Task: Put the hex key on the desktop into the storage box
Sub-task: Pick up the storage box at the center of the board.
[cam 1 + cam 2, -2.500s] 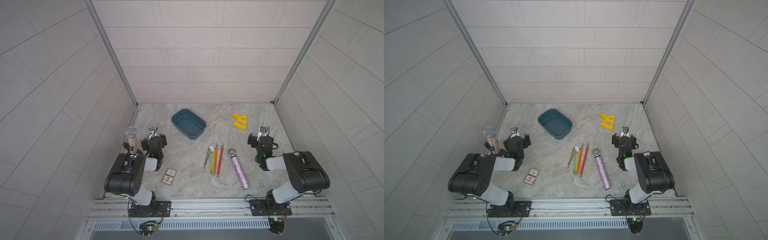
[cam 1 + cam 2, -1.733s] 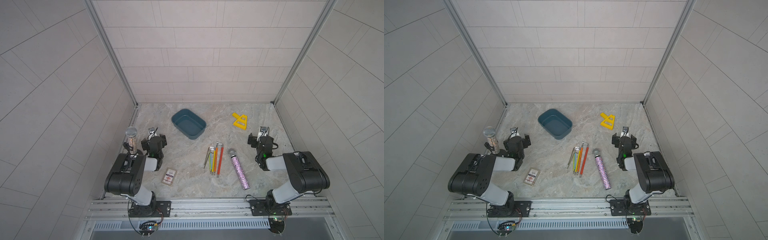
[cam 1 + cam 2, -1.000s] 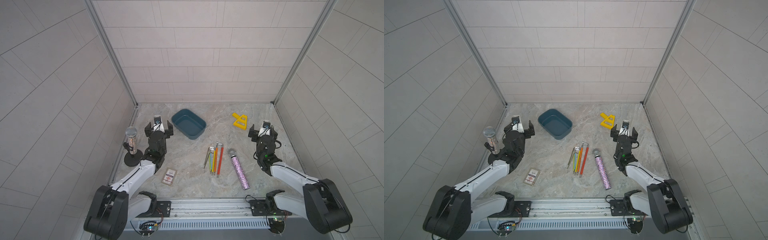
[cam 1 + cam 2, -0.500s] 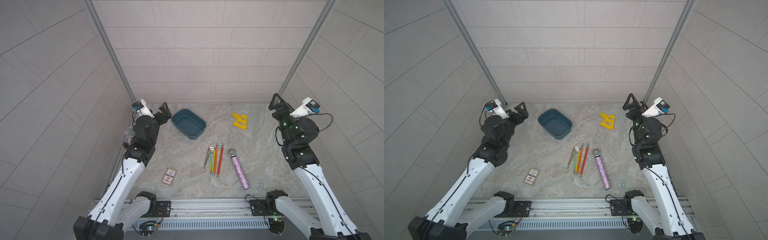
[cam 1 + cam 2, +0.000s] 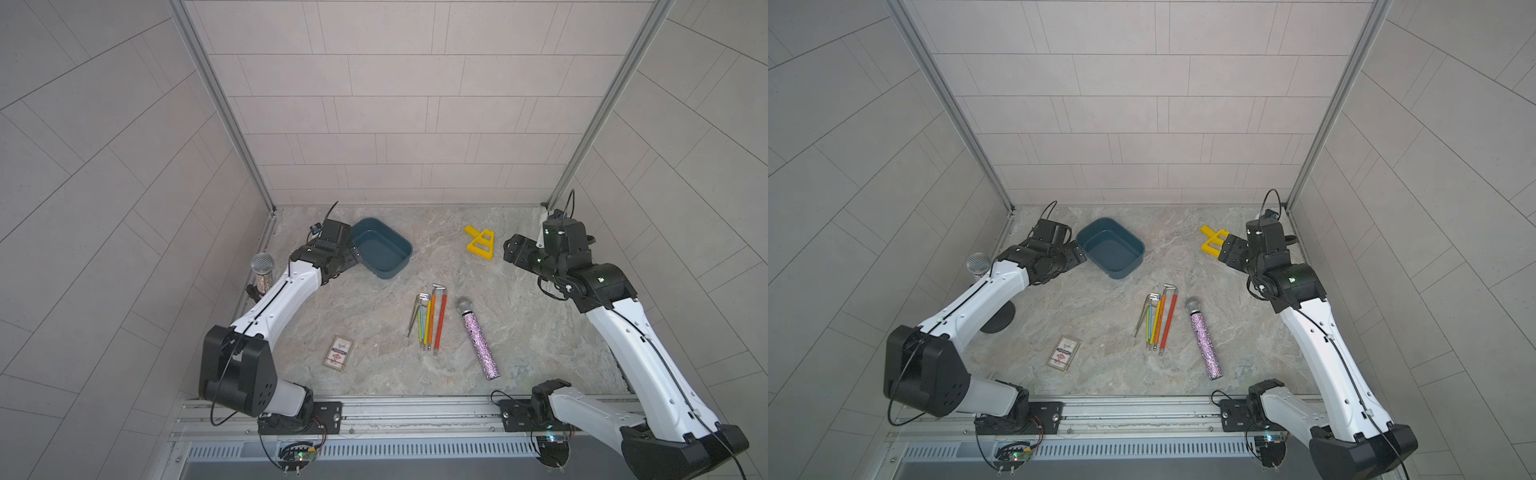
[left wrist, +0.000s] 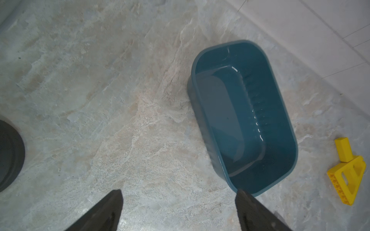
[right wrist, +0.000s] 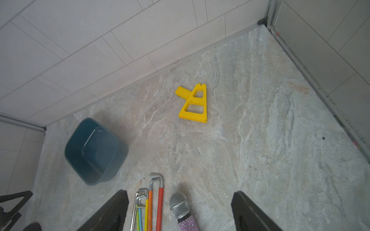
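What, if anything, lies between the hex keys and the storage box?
Nothing visible does. Only bare tabletop separates the hex keys from the storage box. The glittery microphone lies beside the keys on the side away from the box.

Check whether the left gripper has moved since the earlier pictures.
Yes. In a top view the left gripper has moved deeper into the workspace, ending right beside the storage box, which has stayed put.

No text, brand or number can be read anywhere. The small card lies flat on the tabletop, at about eight o'clock from the hex keys. In both top views it shows a framed print with a red diamond-shaped mark, but its lettering is too small to make out.
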`<state>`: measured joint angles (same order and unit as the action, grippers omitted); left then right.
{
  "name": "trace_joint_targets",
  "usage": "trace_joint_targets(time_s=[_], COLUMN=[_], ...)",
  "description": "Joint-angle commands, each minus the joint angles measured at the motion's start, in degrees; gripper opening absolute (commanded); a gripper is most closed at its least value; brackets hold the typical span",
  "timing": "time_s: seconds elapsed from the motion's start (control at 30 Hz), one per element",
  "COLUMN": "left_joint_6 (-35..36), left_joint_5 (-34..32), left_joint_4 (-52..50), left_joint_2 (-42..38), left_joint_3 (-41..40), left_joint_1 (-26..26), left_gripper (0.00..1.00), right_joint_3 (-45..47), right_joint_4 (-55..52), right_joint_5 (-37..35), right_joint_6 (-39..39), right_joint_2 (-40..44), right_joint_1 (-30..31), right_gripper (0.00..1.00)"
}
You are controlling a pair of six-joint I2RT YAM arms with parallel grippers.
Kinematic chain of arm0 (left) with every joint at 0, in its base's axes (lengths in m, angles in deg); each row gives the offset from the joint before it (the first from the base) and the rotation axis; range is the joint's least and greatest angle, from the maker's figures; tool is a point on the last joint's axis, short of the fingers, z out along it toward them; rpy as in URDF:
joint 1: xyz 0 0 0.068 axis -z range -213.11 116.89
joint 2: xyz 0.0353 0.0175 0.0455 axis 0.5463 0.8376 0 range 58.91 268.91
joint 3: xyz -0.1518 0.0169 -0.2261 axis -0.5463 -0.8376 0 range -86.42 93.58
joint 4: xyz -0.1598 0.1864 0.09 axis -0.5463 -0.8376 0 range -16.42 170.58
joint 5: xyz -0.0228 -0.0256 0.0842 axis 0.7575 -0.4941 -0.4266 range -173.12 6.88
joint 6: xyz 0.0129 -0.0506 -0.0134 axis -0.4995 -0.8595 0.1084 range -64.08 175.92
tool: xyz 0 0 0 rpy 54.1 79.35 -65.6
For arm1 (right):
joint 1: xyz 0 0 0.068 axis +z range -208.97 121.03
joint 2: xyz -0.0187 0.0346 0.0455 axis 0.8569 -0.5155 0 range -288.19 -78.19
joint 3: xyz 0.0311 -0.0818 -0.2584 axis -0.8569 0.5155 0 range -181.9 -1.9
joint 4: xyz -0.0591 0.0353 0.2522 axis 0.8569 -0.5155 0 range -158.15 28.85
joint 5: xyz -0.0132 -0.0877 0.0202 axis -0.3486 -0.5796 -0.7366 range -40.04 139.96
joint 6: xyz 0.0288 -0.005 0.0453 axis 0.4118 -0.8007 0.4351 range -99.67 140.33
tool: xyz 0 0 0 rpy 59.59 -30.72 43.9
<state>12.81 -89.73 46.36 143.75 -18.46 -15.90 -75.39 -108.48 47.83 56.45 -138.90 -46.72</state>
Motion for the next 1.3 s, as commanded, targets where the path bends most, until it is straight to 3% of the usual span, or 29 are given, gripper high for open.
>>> trace_joint_targets(time_s=[0.0, 0.4, 0.77, 0.9, 1.23, 1.27], left_joint_6=[-0.6, -3.4, -4.0, -3.1, 3.0, 4.3], left_joint_5=[0.3, 2.9, 4.6, 3.9, 1.3, 0.9], left_joint_4=[-1.6, -2.0, -0.6, -0.6, -3.6, -4.4], left_joint_2=[4.9, 22.6, 30.3, 31.3, 26.7, 25.7], left_joint_3=[4.2, 16.1, 19.5, 19.8, 15.2, 14.8], left_joint_1=[0.8, 0.9, 1.1, 1.8, 2.5, 2.5], left_gripper=[0.91, 0.66, 0.58, 0.47, 0.0, 0.0], right_joint_3=[-1.4, 2.4, 4.7, 4.8, 5.3, 5.2], right_joint_4=[-5.5, -5.3, -4.3, -4.2, -2.8, -2.7], right_joint_5=[0.3, 2.7, 4.3, 4.4, 5.1, 5.1], right_joint_6=[-3.3, -4.4, -5.0, -5.2, -5.0, -5.1], right_joint_2=[0.9, 2.5, 2.6, 2.2, 1.3, 1.4], right_joint_1=[0.3, 1.3, 1.4, 1.4, 1.5, 1.6], right_gripper=[0.84, 0.74, 0.72, 0.72, 0.7, 0.7])
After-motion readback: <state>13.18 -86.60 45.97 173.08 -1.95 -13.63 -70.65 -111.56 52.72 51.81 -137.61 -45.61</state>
